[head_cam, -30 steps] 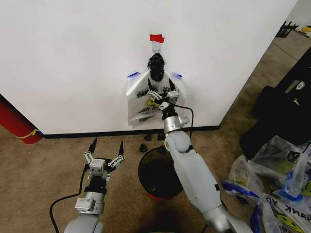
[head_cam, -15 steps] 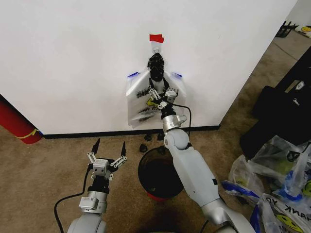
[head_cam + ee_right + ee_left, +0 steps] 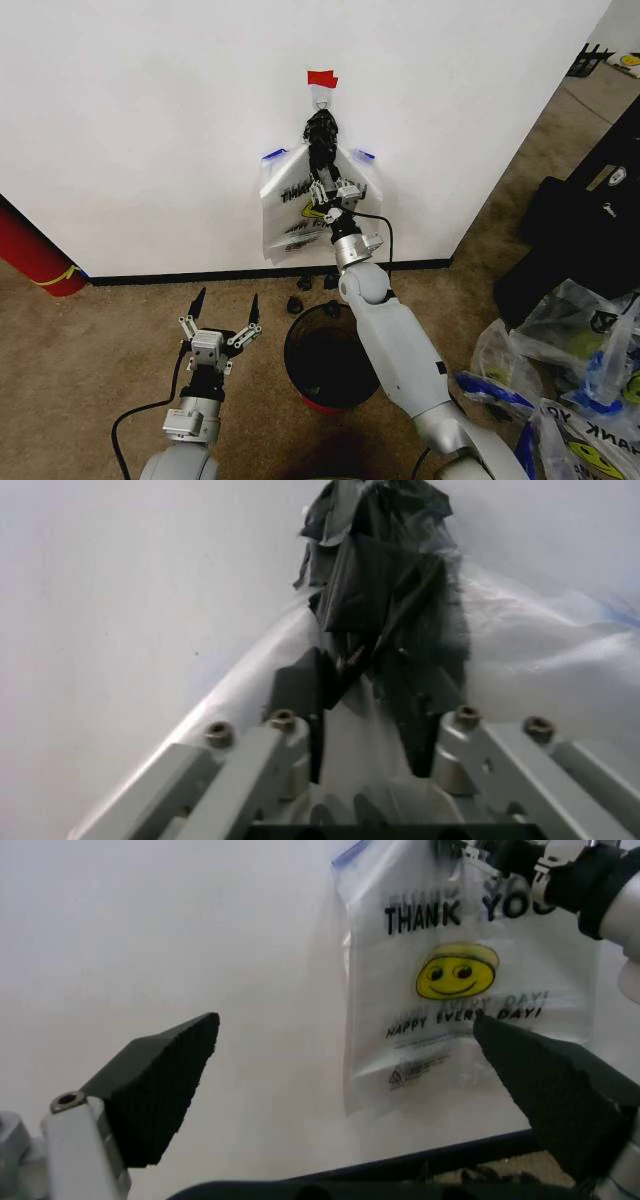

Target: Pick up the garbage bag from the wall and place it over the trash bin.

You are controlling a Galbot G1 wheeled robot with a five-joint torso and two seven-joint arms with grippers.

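The garbage bag [image 3: 290,205], translucent white with "THANK YOU" and a yellow smiley, hangs on the white wall [image 3: 150,120] under a red tape strip [image 3: 322,78]. Its top is gathered beneath a black knotted bundle [image 3: 320,130]. My right gripper [image 3: 323,180] reaches up against the bag; in the right wrist view its fingers [image 3: 305,686] are closing on the lower end of the bundle [image 3: 385,577]. The round black trash bin [image 3: 300,385] stands on the carpet under the bag. Low at the left, my left gripper [image 3: 222,305] is open, facing the bag [image 3: 460,990].
A large red cylinder [image 3: 35,255] leans at the wall's left end. Small black scraps [image 3: 297,303] lie by the black baseboard [image 3: 180,275]. A black case [image 3: 590,220] and several plastic bags [image 3: 570,350] crowd the floor at the right.
My right gripper has moved forward toward the black bundle. The left gripper shifted slightly right and lower in view, then held still.
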